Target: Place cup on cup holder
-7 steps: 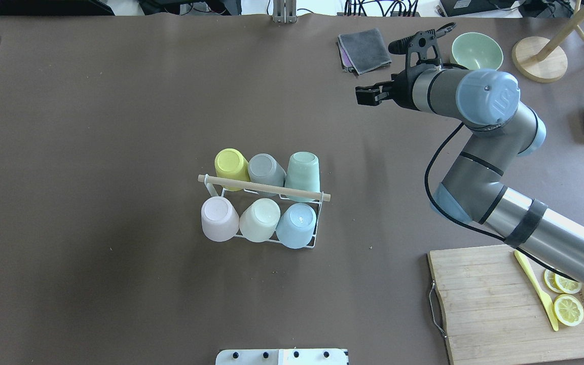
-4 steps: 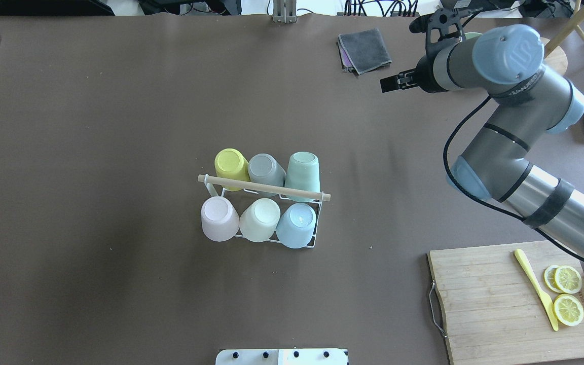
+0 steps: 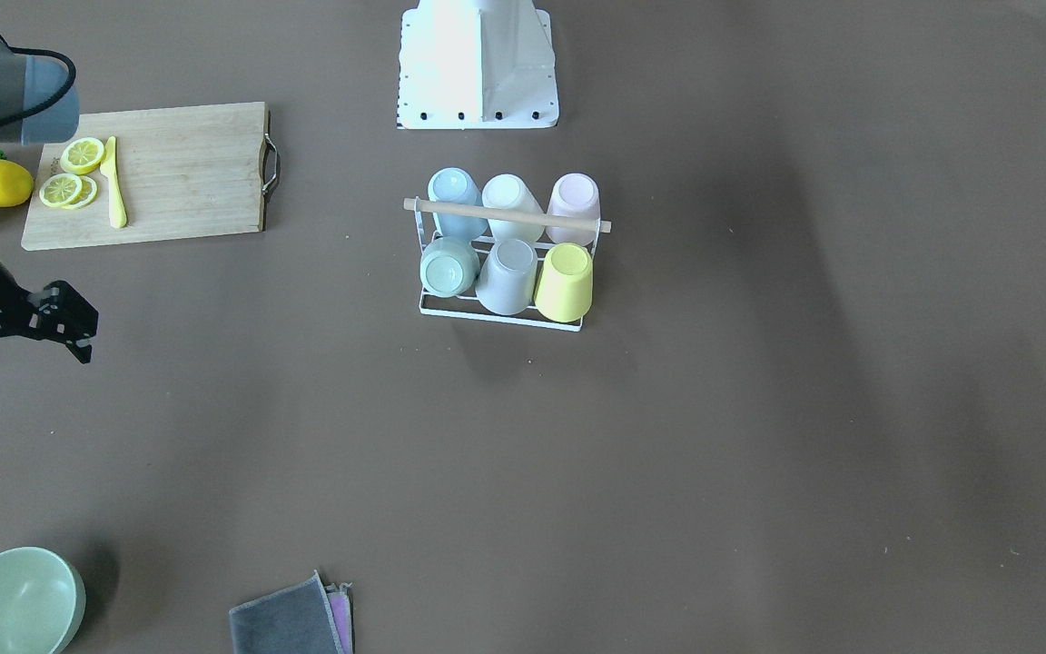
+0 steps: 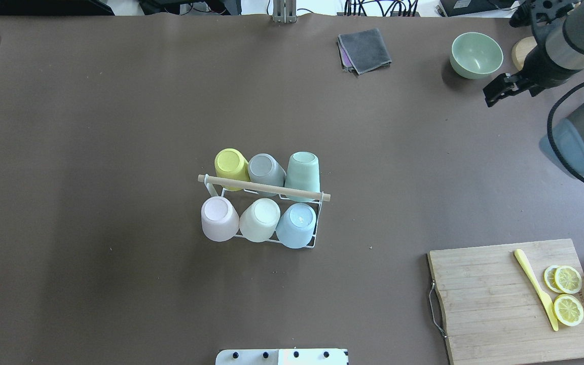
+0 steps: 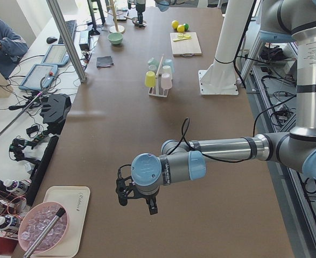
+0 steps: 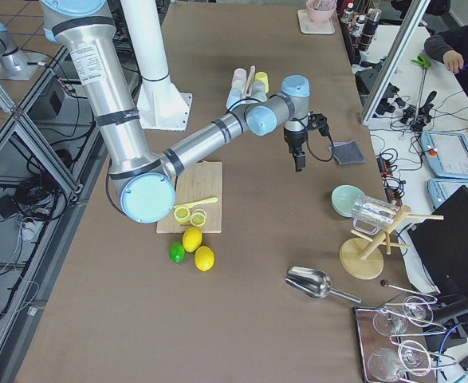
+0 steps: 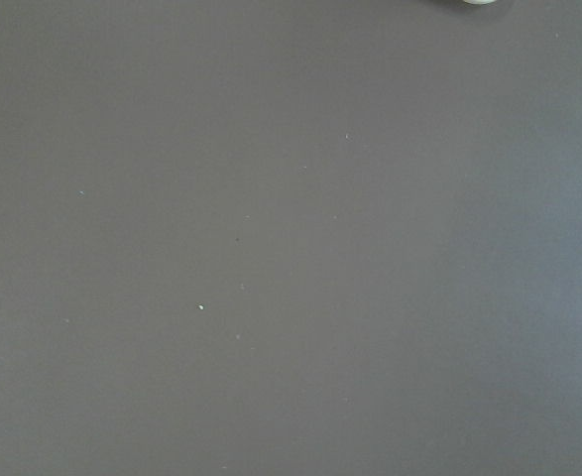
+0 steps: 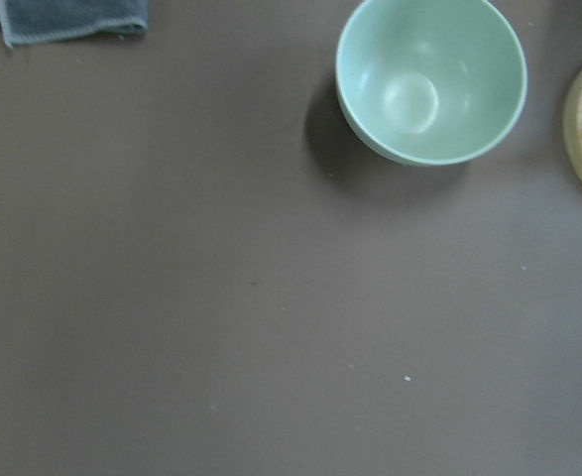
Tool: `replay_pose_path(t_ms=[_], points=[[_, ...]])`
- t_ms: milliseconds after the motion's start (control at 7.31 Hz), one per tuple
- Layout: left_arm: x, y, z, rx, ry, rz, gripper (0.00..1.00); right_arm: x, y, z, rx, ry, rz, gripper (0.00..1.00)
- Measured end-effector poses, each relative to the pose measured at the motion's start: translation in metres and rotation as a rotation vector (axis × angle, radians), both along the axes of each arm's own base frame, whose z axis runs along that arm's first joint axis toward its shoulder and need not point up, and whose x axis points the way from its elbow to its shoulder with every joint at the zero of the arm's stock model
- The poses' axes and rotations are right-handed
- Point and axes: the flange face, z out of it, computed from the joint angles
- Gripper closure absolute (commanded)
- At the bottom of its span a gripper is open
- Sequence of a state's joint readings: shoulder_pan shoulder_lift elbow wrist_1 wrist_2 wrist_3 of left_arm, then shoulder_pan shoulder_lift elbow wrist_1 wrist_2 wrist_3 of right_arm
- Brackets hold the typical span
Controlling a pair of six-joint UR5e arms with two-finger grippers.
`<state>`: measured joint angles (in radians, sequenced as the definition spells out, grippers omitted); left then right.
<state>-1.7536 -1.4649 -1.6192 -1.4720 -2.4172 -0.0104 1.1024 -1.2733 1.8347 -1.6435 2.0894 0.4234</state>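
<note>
The cup holder [image 4: 264,188] stands mid-worktop [image 4: 119,126] with six cups upside down on its prongs, three on each side of the rod. No loose cup shows anywhere, so the placing looks finished, and the risks from here lie in disturbing it.

None of the cups sits straight. The pink cup [image 4: 218,217] leans outward past the rack's end, and the yellow cup [image 4: 230,163] and green cup [image 4: 302,170] tilt away from the rod. Each probably hangs on a single thin prong, so a knock to the light wire frame could tip one off or slide the whole rack.

The right gripper [image 4: 492,96] is well apart from the rack, near the worktop's far right corner, just beside the bowl [image 4: 476,55]. Its jaws appear spread with nothing between them. The nearer danger there is the bowl: a low swing of the wrist could clip its rim and push it towards the cloth [image 4: 365,49] or off the edge.

The left gripper [image 5: 138,200] hangs low over bare worktop at the other end, shown only in the side view, so whether its jaws are spread or pressed together cannot be told. Its wrist camera sees only bare surface. If it reaches for the rack expecting a free prong, it would likely strike a seated cup.
</note>
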Motion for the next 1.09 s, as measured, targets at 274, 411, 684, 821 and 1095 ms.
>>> replay_pose_path(t_ms=[274,411,684,821,1095], points=[[-0.004,0.0,-0.002,0.086,-0.023,0.071,0.01,0.052,0.027,0.015,-0.01,0.051,-0.056,0.0],[-0.005,-0.003,-0.006,0.14,-0.039,0.115,0.01,0.078,0.044,0.031,-0.022,0.052,-0.074,0.0],[-0.003,-0.025,-0.04,0.24,-0.101,0.174,0.01,0.146,0.078,0.087,-0.059,0.017,-0.114,0.0],[0.003,-0.034,-0.055,0.274,-0.117,0.196,0.01,0.175,0.095,0.117,-0.073,0.007,-0.131,0.0],[0.019,-0.041,-0.071,0.308,-0.123,0.231,0.01,0.213,0.116,0.161,-0.09,-0.008,-0.153,0.0]])
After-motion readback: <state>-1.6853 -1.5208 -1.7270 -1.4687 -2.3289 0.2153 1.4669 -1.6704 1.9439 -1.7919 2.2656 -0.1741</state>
